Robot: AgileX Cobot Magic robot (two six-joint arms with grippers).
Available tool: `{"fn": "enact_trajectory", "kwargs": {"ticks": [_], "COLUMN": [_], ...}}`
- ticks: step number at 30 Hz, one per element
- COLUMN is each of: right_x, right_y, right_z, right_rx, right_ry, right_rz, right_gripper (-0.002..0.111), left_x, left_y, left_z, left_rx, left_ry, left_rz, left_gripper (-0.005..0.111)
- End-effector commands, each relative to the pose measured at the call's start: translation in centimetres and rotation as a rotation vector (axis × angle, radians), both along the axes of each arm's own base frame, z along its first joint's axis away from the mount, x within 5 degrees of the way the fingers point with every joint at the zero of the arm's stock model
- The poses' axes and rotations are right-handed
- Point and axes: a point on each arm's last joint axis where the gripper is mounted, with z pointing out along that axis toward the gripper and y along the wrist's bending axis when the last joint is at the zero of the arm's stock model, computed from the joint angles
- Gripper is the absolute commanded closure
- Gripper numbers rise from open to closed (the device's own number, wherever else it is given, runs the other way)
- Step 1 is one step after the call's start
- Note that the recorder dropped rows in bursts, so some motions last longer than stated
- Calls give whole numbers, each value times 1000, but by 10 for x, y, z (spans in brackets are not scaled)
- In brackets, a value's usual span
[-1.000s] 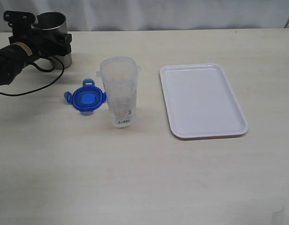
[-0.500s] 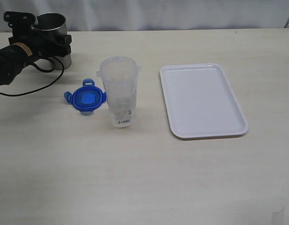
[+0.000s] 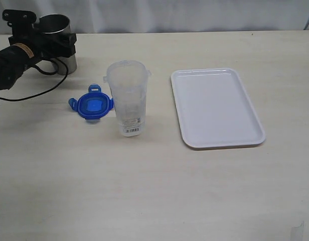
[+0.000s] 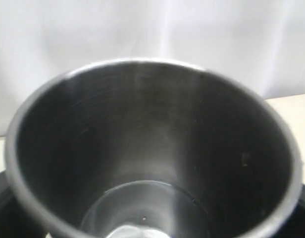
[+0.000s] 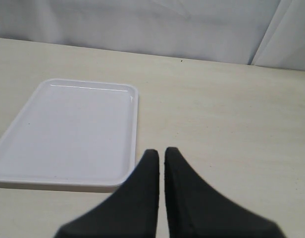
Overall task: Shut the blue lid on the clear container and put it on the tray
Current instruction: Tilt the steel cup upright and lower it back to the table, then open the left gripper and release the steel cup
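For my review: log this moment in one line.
lid off, beside container | tray empty | left gripper around cup, grip unclear | right gripper shut

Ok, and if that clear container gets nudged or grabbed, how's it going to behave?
The clear container stands tall on a base narrower than its rim, so a push near the top would probably tip it. It looks empty, so it is likely light and would slide easily. Its smooth plastic wall may be slippery in a grip.

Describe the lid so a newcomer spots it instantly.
From the white tray, look left in the exterior view to the clear container. Just left of that lies the blue lid, flat: the only blue thing, flaps around its rim.
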Motion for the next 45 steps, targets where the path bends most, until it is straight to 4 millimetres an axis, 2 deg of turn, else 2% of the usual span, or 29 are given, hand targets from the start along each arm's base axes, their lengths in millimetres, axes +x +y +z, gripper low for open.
{"fn": "enact_trajectory", "kwargs": {"ticks": [1,13,19,26,29,36,41,45], "right_x": [0,0,0,0,0,0,0,0], "right_y": [0,0,0,0,0,0,0,0], "right_z": [0,0,0,0,0,0,0,0], "right_rx": [-8,-8,-8,-8,-8,-8,-8,-8], "right_ry": [-3,-3,-3,-3,-3,-3,-3,-3], "right_rz": [-2,-2,-2,-2,-2,-2,-2,-2], "right_gripper": [104,104,104,104,104,104,104,104], "left_x": [2,2,2,-1,-8,-36,-56,-68], "left_y": [1,3,3,4,5,10,21,23], "left_z": [8,4,3,-5,-8,14,13,23], "left_rx": [-16,-15,-17,28,26,41,29,-30], "left_ry": [-41,-5,9,95,110,117,148,175], "left_rz": [4,21,31,28,31,38,63,92], "left_gripper": [27,26,2,2,2,2,2,2]}}
